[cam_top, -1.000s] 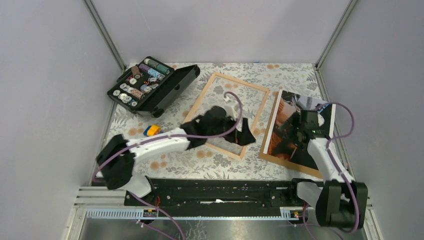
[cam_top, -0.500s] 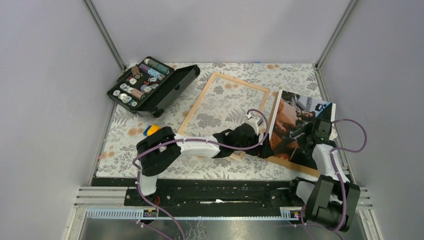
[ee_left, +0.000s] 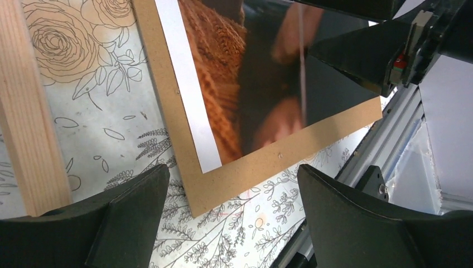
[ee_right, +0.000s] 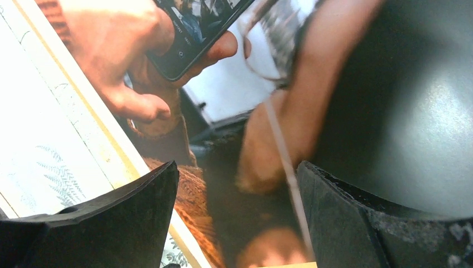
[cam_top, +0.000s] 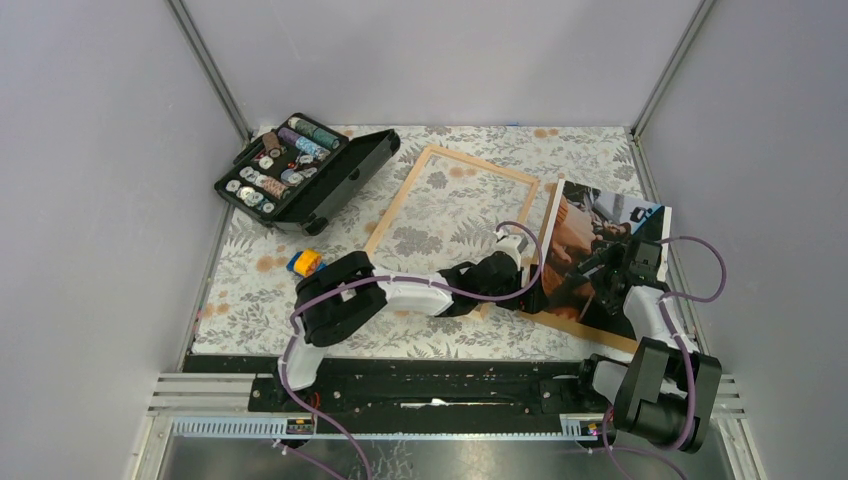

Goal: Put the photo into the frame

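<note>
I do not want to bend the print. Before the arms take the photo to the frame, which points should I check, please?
1. Left jaws open: ok, at the backing board corner.
2. Right jaws open: ok, above the photo.
3. Photo held: not ok, neither jaws grip it.
4. Frame centre free: ok, only the tablecloth shows through.
5. Path to frame free: not ok, the left arm crosses its near corner.
6. Photo loose from board: cannot tell.
</note>
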### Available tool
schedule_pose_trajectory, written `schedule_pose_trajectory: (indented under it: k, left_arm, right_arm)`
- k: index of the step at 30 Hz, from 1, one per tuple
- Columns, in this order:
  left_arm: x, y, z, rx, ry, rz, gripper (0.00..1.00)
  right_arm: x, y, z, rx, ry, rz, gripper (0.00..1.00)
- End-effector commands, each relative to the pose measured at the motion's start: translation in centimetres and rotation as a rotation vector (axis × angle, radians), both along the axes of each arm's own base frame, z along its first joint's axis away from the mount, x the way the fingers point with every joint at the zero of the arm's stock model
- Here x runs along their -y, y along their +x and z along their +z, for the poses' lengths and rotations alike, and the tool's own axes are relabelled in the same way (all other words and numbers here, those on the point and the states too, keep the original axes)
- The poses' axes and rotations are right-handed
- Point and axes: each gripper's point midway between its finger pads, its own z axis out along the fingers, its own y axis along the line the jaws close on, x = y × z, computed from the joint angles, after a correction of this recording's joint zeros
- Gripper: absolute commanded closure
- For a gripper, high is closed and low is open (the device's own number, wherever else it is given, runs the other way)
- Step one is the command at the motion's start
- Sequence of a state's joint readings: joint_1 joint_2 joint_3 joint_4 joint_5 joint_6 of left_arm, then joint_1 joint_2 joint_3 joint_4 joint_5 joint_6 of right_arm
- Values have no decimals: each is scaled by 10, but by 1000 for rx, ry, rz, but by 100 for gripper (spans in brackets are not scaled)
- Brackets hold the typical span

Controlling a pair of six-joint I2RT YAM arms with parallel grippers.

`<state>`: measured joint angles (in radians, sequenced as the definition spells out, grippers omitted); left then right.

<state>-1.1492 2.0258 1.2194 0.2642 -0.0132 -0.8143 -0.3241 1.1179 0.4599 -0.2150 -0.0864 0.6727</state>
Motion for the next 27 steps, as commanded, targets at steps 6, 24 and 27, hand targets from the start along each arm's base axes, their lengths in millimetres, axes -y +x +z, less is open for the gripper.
schedule_pose_trajectory:
  k: [6,24,27]
  left_arm:
    - [26,8,21,32,-108,11,15]
    - [28,3,-23,-116,-13,97,18]
    - [28,3,-29,-138,4,111,17]
  right_arm:
    - [-7,-9,-11,-36,28,36,14]
    - [-11,-8,-10,-32,50,48,14]
    - [-10,-7,-9,-29,49,47,14]
